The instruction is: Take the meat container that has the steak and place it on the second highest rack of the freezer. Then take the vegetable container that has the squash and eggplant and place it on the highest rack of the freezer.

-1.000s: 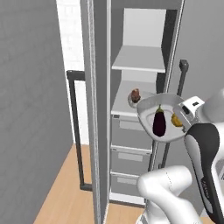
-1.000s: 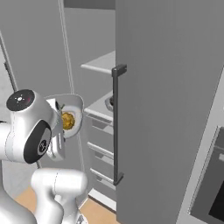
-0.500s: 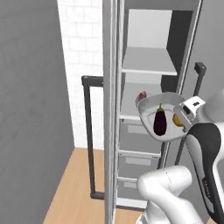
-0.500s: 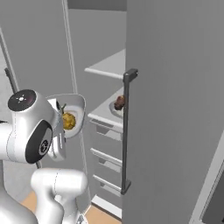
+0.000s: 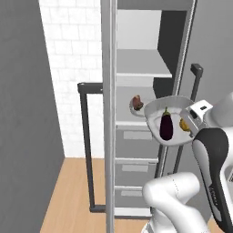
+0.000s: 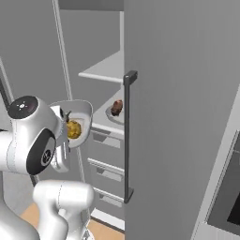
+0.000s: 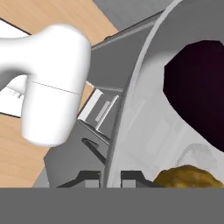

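- Left base view: the freezer (image 5: 136, 59) stands open, its door swung left with the dark bar handle (image 5: 86, 145) showing. The vegetable container (image 5: 170, 120), a white bowl-like tray, is held up in front of the shelves, tilted toward the camera. In it lie the eggplant (image 5: 166, 127) and, just beside it, the squash (image 5: 184, 124). The steak (image 5: 136, 101) sits in its meat container (image 5: 136, 107) on the second highest rack (image 5: 125, 122); the highest rack (image 5: 141, 73) is above.
- Right base view: the vegetable container (image 6: 77, 122) is beside the arm's white wrist, the squash (image 6: 73, 129) inside. The steak (image 6: 116, 107) rests on the lower shelf, behind the grey door handle (image 6: 127, 136).
- Hand view: the gripper (image 7: 110, 176) is clamped on the vegetable container's rim (image 7: 131, 113), one tip on each side of it; eggplant (image 7: 199, 92) and squash (image 7: 188, 178) lie inside.
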Controlling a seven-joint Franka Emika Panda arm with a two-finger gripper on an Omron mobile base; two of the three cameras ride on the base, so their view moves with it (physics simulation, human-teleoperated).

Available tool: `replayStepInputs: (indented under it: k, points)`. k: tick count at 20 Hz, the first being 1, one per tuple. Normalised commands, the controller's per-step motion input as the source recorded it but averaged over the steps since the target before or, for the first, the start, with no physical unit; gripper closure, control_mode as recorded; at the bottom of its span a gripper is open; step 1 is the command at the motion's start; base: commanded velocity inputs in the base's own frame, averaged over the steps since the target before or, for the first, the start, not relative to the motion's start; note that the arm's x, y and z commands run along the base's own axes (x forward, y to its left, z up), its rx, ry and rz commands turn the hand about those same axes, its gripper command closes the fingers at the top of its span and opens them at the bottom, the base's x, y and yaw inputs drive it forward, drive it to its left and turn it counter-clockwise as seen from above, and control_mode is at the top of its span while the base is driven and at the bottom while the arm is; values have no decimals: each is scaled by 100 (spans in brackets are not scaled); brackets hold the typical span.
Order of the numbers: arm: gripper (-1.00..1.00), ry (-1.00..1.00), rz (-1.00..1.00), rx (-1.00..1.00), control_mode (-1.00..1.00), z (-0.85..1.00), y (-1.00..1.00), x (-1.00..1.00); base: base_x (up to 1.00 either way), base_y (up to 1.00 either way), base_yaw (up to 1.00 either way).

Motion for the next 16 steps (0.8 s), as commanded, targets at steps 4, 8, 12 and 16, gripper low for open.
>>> replayStepInputs:
  k: [4, 8, 12, 16]
  points:
    - [100, 0, 0, 0, 100, 0, 0, 0, 31, 2, -30]
    - [100, 0, 0, 0, 100, 0, 0, 0, 42, 0, -19]
    - [100, 0, 0, 0, 100, 0, 0, 0, 6, 11, -1]
    - [100, 0, 0, 0, 100, 0, 0, 0, 2, 19, -1]
